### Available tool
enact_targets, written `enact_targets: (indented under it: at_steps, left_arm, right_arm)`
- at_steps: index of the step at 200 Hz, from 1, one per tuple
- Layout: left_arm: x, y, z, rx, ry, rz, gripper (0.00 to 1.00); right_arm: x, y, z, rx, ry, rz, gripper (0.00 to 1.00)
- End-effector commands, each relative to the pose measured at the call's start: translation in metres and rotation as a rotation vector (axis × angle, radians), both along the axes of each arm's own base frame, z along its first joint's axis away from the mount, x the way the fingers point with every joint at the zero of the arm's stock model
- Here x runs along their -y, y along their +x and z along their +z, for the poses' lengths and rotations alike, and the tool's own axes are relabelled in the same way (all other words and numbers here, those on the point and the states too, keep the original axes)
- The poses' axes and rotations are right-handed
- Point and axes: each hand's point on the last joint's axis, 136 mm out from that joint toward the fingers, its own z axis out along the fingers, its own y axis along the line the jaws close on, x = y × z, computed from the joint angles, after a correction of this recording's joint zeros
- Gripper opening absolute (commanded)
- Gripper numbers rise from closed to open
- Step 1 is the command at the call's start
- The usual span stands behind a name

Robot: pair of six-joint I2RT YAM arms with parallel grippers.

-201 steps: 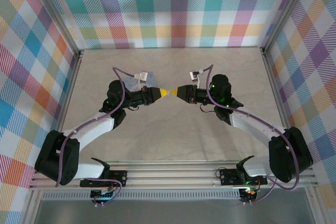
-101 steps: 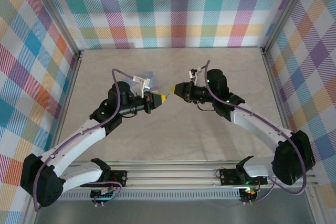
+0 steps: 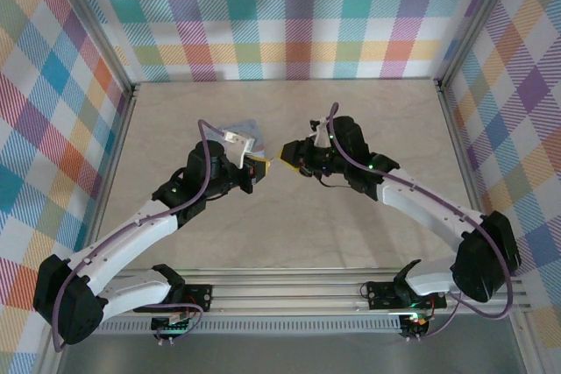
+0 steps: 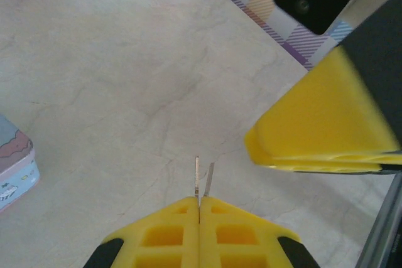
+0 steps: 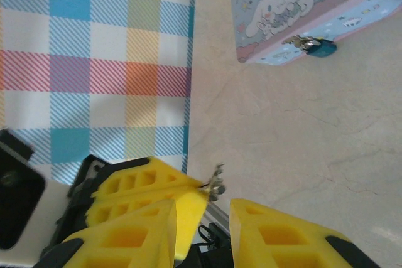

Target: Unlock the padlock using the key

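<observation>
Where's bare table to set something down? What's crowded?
Free: table between left arm and right arm, up to the front rail; far strip under the back wall; the right edge. Crowded: centre, where left gripper, right gripper and tin cluster.

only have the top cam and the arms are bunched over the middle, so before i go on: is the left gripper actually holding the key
observer: Yes. On its wrist view the left gripper is shut on the key, and thin metal sticks out in front of it.
operator: ok and where's the padlock
observer: The padlock hangs at the clasp on the front side of the tin, which lies flat on the table.
operator: right gripper open or shut
observer: The right gripper is open. Its jaws stand apart with nothing clamped, and the key tip is just beyond them.
</observation>
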Motion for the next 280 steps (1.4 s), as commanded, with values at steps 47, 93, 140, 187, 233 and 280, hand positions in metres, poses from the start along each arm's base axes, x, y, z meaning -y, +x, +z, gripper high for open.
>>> enact_targets:
  at_steps: [47, 93, 140, 187, 233, 280]
  left_arm:
    - [0.006, 0.0, 0.015, 0.062, 0.013, -0.019, 0.0]
    - [0.007, 0.001, 0.014, 0.056, 0.017, -0.024, 0.0]
    - [0.008, 0.002, 0.01, 0.048, 0.024, -0.021, 0.0]
    - [0.008, 0.002, 0.01, 0.047, 0.023, -0.017, 0.0]
    - [0.007, 0.002, 0.009, 0.042, 0.027, -0.016, 0.0]
    - [0.009, -0.001, 0.005, 0.021, 0.029, -0.034, 0.2]
  right_arm:
    - [-0.015, 0.006, 0.0, -0.059, 0.027, -0.001, 0.28]
    - [-0.022, 0.007, 0.001, -0.069, 0.05, 0.009, 0.26]
    - [-0.024, 0.007, 0.003, -0.066, 0.057, 0.009, 0.27]
    - [-0.026, 0.006, 0.0, -0.068, 0.059, 0.016, 0.16]
    - [-0.025, 0.006, -0.001, -0.065, 0.052, 0.008, 0.04]
    - [-0.019, 0.007, -0.002, -0.026, 0.006, 0.0, 0.0]
